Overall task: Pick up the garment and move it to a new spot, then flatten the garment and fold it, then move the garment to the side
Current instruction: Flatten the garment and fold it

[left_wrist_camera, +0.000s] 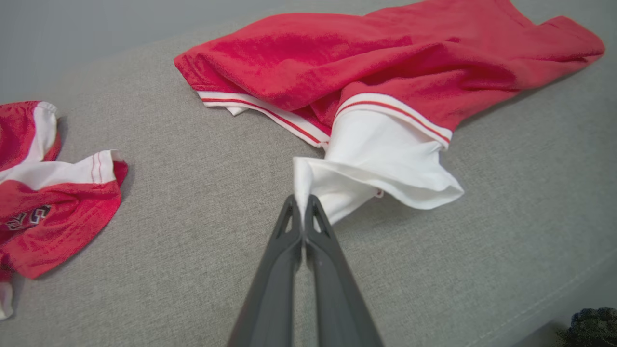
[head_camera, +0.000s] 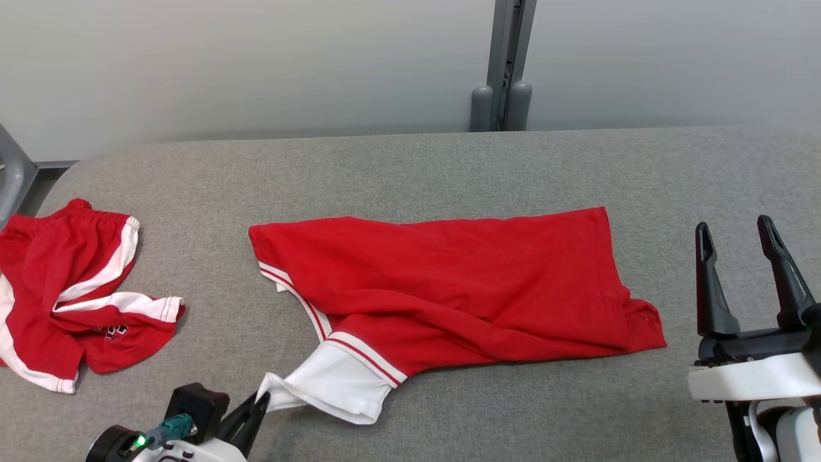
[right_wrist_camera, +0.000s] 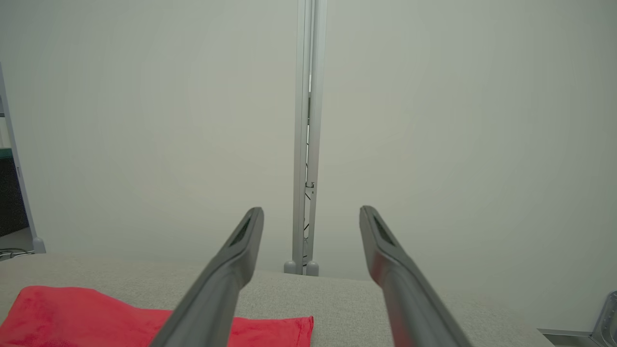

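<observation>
Head view: red garment lies spread mid-desk, long axis left-right, a bit rumpled. The left pincer is at the near edge, fingers together, clamped on the corner of the white sleeve that sticks out near-left. The right pincer sits near-right, fingers apart, holding nothing, clear of the cloth's right end. A second red-and-white garment is bunched at the desk's left end, well apart from the first.
</observation>
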Controlling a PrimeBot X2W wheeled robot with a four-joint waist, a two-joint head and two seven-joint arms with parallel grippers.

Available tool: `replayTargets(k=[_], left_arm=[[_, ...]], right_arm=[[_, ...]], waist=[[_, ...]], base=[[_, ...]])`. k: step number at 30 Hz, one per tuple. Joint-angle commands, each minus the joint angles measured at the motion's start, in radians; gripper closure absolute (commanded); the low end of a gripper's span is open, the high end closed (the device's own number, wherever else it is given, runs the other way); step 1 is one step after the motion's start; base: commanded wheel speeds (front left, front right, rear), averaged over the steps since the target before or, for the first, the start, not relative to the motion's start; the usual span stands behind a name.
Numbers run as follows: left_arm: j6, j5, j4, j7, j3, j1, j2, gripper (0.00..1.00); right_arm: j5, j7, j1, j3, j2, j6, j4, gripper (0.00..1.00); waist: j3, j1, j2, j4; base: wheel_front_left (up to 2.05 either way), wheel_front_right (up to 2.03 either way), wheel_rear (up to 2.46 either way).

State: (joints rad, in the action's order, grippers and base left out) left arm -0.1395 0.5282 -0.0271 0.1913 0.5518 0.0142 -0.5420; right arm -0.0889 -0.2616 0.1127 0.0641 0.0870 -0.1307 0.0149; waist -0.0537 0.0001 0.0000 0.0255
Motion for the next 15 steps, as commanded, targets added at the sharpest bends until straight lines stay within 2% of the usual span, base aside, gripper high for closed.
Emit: replayTargets(k=[1,6,7,8,12,15], left_arm=[[-0.006,0.002,-0.007,0.001,-0.006,-0.012,0.000,1.00],[-0.003,0.038,0.008,0.030,0.008,-0.053,0.004,1.00],[0.002,0.044,0.011,0.027,0.009,-0.052,0.009,0.18],[0.007,0.052,0.011,0.023,0.010,-0.053,0.015,0.00],[-0.009,0.056,0.007,0.007,-0.006,-0.050,0.020,0.00],[-0.053,0.043,-0.021,-0.010,-0.042,-0.054,0.003,0.00]], right_arm=[[-0.003,-0.005,-0.007,0.004,0.006,0.000,0.003,0.00],[-0.004,-0.005,-0.012,-0.002,0.006,0.000,0.013,0.00],[-0.006,-0.005,-0.011,-0.004,0.006,0.000,0.015,0.00],[-0.006,-0.005,-0.010,-0.006,0.007,0.000,0.017,0.00],[-0.006,-0.005,-0.017,-0.012,0.006,0.000,0.020,0.00],[-0.005,-0.005,-0.023,-0.019,0.007,0.000,0.020,0.00]], waist=[[0.000,-0.0001,0.0000,-0.001],[0.003,-0.0001,0.0000,-0.010],[0.003,-0.0001,0.0000,-0.012],[0.003,-0.0001,0.0000,-0.014],[0.008,-0.0001,0.0000,-0.022],[0.015,-0.0001,0.0000,-0.030]], base=[[0.00,0.00,0.00],[0.00,0.00,0.00],[0.00,0.00,0.00],[0.00,0.00,0.00],[0.00,0.00,0.00],[0.00,0.00,0.00]])
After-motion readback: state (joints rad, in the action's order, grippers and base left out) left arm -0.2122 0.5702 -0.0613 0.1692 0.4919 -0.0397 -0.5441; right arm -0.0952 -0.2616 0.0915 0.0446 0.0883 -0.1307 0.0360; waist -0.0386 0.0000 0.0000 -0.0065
